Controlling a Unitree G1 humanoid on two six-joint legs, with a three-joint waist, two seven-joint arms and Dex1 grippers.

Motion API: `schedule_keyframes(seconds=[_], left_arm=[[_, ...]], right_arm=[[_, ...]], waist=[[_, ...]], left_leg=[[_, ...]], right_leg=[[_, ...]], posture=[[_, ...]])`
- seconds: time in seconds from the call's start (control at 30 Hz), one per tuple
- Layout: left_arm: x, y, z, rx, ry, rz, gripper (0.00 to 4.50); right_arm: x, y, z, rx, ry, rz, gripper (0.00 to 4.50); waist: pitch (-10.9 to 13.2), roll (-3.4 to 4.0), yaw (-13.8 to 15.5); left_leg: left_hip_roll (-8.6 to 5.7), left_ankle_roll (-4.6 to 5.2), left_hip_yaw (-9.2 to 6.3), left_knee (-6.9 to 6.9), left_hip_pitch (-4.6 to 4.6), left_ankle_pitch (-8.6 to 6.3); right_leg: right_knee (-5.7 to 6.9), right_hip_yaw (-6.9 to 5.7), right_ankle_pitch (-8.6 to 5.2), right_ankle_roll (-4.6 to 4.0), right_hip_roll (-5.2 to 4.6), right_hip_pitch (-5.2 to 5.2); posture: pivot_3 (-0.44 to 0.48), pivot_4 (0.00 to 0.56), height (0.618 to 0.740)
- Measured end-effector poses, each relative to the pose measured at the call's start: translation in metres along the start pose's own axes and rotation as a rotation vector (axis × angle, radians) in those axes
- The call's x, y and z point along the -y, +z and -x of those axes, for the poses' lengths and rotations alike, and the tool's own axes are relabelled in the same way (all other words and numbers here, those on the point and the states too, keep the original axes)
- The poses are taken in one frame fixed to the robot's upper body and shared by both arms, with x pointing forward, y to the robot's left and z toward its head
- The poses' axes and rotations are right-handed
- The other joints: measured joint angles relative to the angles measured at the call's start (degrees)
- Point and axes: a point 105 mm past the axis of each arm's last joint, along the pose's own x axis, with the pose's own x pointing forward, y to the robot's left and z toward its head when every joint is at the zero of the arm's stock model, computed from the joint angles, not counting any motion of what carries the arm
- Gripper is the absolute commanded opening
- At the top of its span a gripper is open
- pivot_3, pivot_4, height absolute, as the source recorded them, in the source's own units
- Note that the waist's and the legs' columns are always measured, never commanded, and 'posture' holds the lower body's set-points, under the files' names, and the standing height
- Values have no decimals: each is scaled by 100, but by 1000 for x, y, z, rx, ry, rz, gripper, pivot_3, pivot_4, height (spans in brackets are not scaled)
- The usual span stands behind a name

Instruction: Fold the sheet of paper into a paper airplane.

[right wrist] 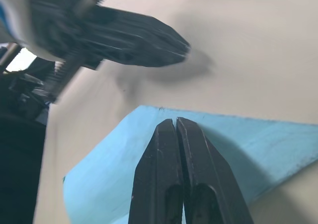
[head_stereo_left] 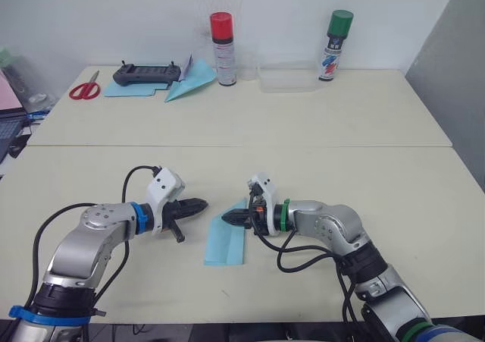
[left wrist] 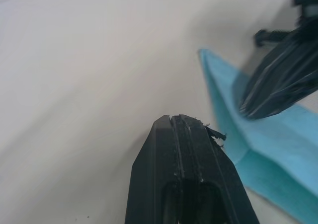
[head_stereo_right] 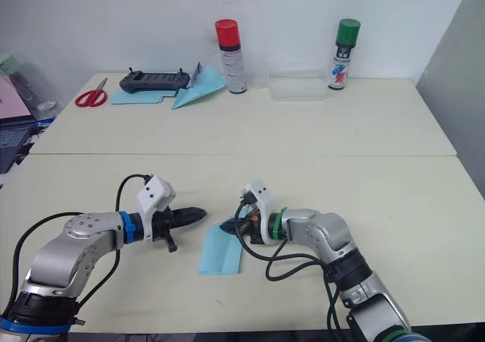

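The sheet of paper [head_stereo_left: 226, 243] lies on the near table as a narrow, layered light-blue shape with a slanted far end. My right gripper [head_stereo_left: 230, 218] is shut, and its tip rests over the paper's far end [right wrist: 248, 144] with nothing between the fingers. My left gripper [head_stereo_left: 200, 204] is also shut and holds nothing. It hovers just left of the paper, its tip pointing toward the right gripper a short gap away. In the left wrist view the paper [left wrist: 278, 154] shows beyond the shut fingers [left wrist: 171, 129].
At the back left lie red scissors [head_stereo_left: 84, 90], a black controller [head_stereo_left: 148, 73] on a turquoise sheet [head_stereo_left: 121, 89], and a blue paper dart [head_stereo_left: 189, 84]. A red-capped spray can [head_stereo_left: 222, 48], a clear box [head_stereo_left: 286, 77] and a green-capped can [head_stereo_left: 334, 45] stand along the back.
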Motion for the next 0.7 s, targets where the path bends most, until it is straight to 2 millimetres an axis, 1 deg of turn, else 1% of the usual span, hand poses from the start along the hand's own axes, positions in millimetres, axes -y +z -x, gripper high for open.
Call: schedule_keyframes(seconds=[0.1, 0.17, 0.2, 0.3, 0.43, 0.5, 0.57, 0.7], left_arm=[[7, 7, -3, 16, -29, -9, 0], [11, 8, -7, 10, -49, -18, 0], [13, 6, -10, -3, -60, -25, 0], [21, -10, -16, -85, -95, -74, 0], [21, -14, -20, -84, -91, -146, 0], [20, -16, -22, -86, -90, -159, 0], [18, -29, -25, -123, -90, -143, 0], [19, -28, -28, -119, -106, -186, 0]], right_arm=[[0, -1, 0, -8, 5, 26, 56], [0, -2, 0, -10, 7, 34, 56], [0, -2, 0, -11, 9, 36, 56], [-1, -2, 0, -16, 10, 43, 56], [2, -4, 1, -28, -5, 39, 56], [3, -2, 3, -24, -14, 40, 56], [3, -1, 6, -10, -15, 42, 56], [9, 1, 12, -1, -32, 45, 56]], waist=[[1, -2, 1], [1, -2, 0], [1, -2, 0], [1, -2, -4], [-10, -15, 39], [-13, -19, 74], [-6, -11, 96], [-6, -11, 154]], left_leg=[[0, 0, -1, 4, 0, 0], [0, 0, -1, 4, 1, 0], [0, 0, 0, 4, 1, 0], [-1, 0, 1, 3, 0, 0], [-1, 0, -2, 4, 6, 0], [-3, 0, -2, 11, 8, 0], [-11, 0, 1, 16, 4, 0], [-15, 0, 0, 26, 0, 0]], right_leg=[[0, -1, 2, 2, 0, 2], [0, 0, 2, 2, 0, 4], [0, 0, 2, 3, 0, 4], [0, 0, 2, 2, 0, 3], [-1, -1, 1, 0, -1, 6], [-3, -1, -14, -27, -4, 4], [-4, 3, -14, -26, -9, 3], [-6, 2, -13, -25, -14, 3]], posture=[[0, 150, 740], [0, 150, 740], [0, 150, 740], [0, 150, 740], [0, 150, 740], [0, 150, 740], [0, 150, 740], [0, 150, 740]])
